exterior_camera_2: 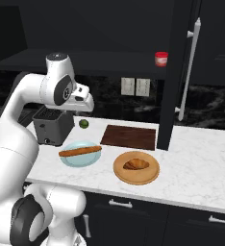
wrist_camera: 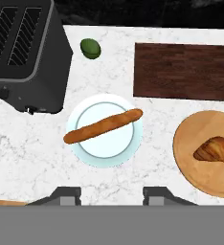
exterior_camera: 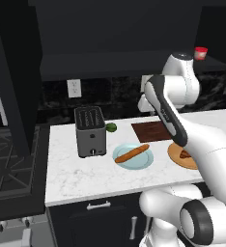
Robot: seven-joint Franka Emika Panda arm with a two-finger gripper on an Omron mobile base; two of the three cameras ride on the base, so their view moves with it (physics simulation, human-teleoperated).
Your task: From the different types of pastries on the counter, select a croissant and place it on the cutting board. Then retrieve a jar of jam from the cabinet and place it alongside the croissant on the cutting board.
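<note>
Two pastries [wrist_camera: 103, 126], two plates [wrist_camera: 104, 158], one toaster [wrist_camera: 25, 52].

no readable text, labels seemingly blank

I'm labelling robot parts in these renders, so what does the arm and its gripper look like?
The arm is glossy white, built of rounded, bulbous links with dark grey to black bands and caps at the joints. No cables are visible. The gripper shows as two small, dark grey, blocky finger tips with flat tops.
</note>
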